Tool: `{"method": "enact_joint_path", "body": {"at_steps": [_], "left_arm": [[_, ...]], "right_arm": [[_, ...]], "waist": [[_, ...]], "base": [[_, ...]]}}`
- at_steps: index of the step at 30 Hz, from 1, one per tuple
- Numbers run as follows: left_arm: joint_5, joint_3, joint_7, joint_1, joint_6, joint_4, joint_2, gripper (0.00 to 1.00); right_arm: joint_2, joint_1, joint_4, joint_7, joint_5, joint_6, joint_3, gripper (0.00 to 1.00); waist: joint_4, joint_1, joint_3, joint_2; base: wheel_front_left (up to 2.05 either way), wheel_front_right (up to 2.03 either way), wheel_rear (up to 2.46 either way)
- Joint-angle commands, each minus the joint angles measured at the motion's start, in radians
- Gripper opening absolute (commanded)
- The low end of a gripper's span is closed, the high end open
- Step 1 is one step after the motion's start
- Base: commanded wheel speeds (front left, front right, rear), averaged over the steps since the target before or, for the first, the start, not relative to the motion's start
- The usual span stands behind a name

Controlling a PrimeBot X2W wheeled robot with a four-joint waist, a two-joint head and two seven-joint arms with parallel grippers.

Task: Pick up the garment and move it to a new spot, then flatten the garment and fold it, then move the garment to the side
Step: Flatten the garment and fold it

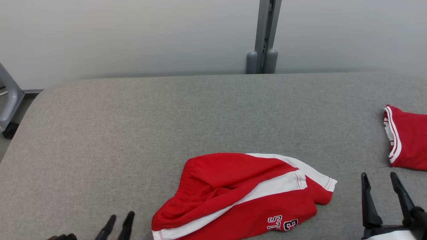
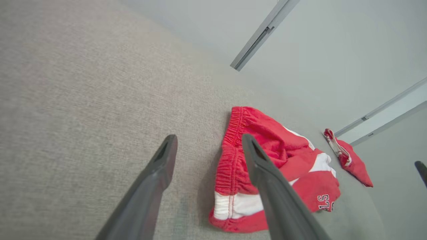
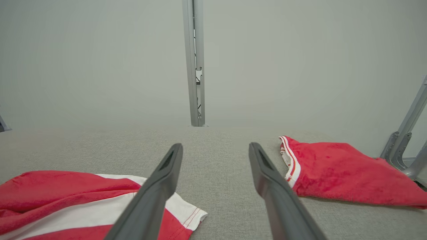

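Near the left gripper (image 2: 209,136), the elastic waistband (image 2: 229,166) of the garment (image 2: 277,146)

Your right gripper (image 3: 215,146) sits low over the grey table (image 3: 227,200), fingers spread wide.
At your lower left lies the red garment (image 3: 66,196) with its white stripe, one hemmed corner behind the left finger. At the right, well apart, lies a second red piece (image 3: 347,176) with white trim, and a grey post (image 3: 194,63) rises ahead.
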Motion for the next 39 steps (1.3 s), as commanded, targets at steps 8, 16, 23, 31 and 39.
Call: {"method": "enact_joint_path", "body": {"at_steps": [8,16,23,31,39], "left_arm": [[0.293,0.163,-0.092,0.057,0.172,-0.146,-0.005,1.00],[0.616,0.337,-0.092,0.148,0.149,-0.175,-0.178,1.00],[0.727,0.445,-0.092,0.151,0.059,-0.164,-0.277,1.00],[0.767,0.489,-0.092,0.139,0.016,-0.158,-0.303,1.00],[0.753,0.475,-0.092,0.130,-0.006,-0.157,-0.310,1.00]], "right_arm": [[-0.013,0.045,-0.076,-0.001,-0.051,0.000,-0.058,1.00],[-0.023,0.052,-0.071,-0.001,-0.083,0.000,-0.015,1.00],[-0.012,0.067,-0.037,-0.001,-0.069,0.000,0.026,1.00],[-0.006,0.057,-0.030,-0.001,-0.063,0.000,0.041,1.00],[-0.011,0.017,-0.036,-0.001,-0.022,0.000,0.053,1.00]], "waist": [[-0.010,0.0000,-0.049,0.0000],[-0.014,0.0000,-0.058,0.0000],[0.005,0.0000,-0.062,0.0000],[0.008,0.0000,-0.060,0.0000],[0.008,0.0000,-0.044,0.0000]], "base": [[0.00,0.00,0.00],[0.00,0.00,0.00],[0.00,0.00,0.00],[0.00,0.00,0.00],[0.00,0.00,0.00]]}}
